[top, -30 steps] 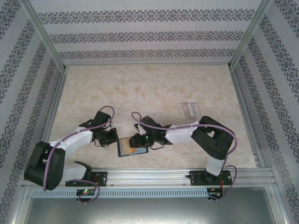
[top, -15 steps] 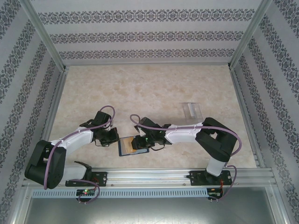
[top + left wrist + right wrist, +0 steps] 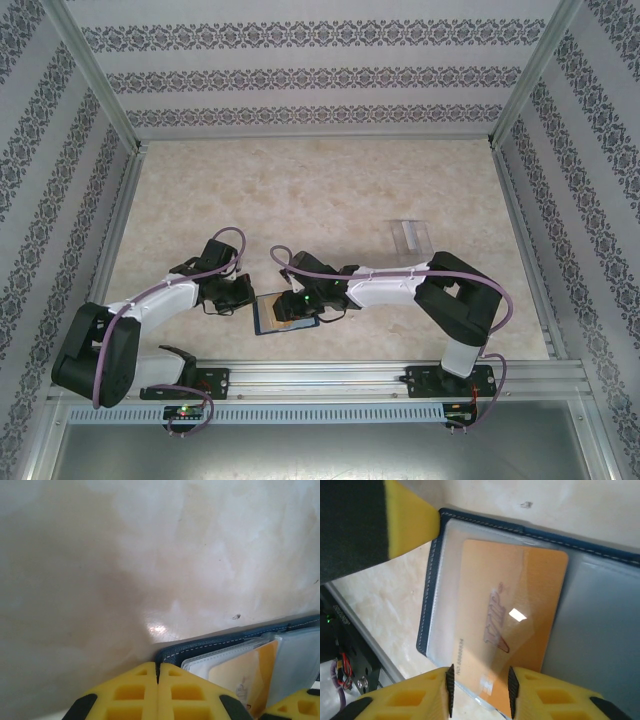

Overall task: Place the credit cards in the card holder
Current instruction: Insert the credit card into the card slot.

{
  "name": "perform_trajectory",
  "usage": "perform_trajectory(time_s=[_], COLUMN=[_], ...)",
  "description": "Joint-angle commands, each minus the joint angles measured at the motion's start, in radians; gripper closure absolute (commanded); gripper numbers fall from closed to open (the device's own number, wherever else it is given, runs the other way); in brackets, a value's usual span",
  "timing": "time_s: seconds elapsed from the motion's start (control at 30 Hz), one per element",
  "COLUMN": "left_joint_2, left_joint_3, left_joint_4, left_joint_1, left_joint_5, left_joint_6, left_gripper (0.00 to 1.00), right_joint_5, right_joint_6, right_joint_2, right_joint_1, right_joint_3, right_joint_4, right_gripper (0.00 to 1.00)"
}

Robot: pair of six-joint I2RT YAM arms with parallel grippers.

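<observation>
The dark navy card holder [image 3: 266,320] lies open on the table near the front rail, between my two grippers. An orange credit card [image 3: 512,605] lies flat in its clear sleeve. My left gripper [image 3: 158,672] is shut, and its yellow tips rest at the holder's stitched corner [image 3: 172,652]. My right gripper [image 3: 480,692] hovers low over the card's near end, jaws a card-edge apart, with the sleeve and card lying beneath the gap. The left gripper's yellow finger [image 3: 410,520] shows at the holder's far corner in the right wrist view.
A small clear plastic piece [image 3: 410,237] stands on the table behind the right arm. The metal front rail [image 3: 330,375] runs just in front of the holder. Patterned walls close in the table on three sides.
My right gripper has slid a little to the left over the holder; its jaws narrowed and then widened again. The left arm has held still.
</observation>
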Motion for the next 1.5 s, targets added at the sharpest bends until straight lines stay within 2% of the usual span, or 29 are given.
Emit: perform_trajectory(time_s=[0.0, 0.37, 0.57, 0.9, 1.17, 1.47], left_joint_2=[-0.02, -0.019, -0.009, -0.001, 0.011, 0.009], left_joint_3=[-0.02, -0.018, -0.01, -0.016, -0.029, -0.049], left_joint_4=[0.009, 0.0, 0.0, 0.011, 0.057, 0.065], left_joint_1=[-0.009, -0.011, -0.01, -0.01, -0.01, -0.01], left_joint_5=[0.001, -0.001, 0.001, 0.011, 0.047, 0.034], left_joint_6=[-0.011, -0.008, -0.007, -0.003, -0.028, -0.036], left_gripper=[1.0, 1.0, 1.0, 1.0, 1.0, 1.0], right_joint_5=[0.066, 0.065, 0.11, 0.094, 0.055, 0.05], right_joint_6=[-0.025, -0.015, -0.022, -0.026, -0.027, -0.042], right_joint_2=[-0.028, -0.039, -0.08, -0.006, 0.02, 0.03], right_joint_1=[0.011, 0.018, 0.015, 0.019, 0.028, 0.048], right_joint_3=[0.017, 0.024, 0.02, 0.023, 0.042, 0.083], right_joint_4=[-0.064, -0.058, -0.078, -0.067, -0.039, -0.053], right_gripper=[0.58, 0.56, 0.54, 0.53, 0.56, 0.6])
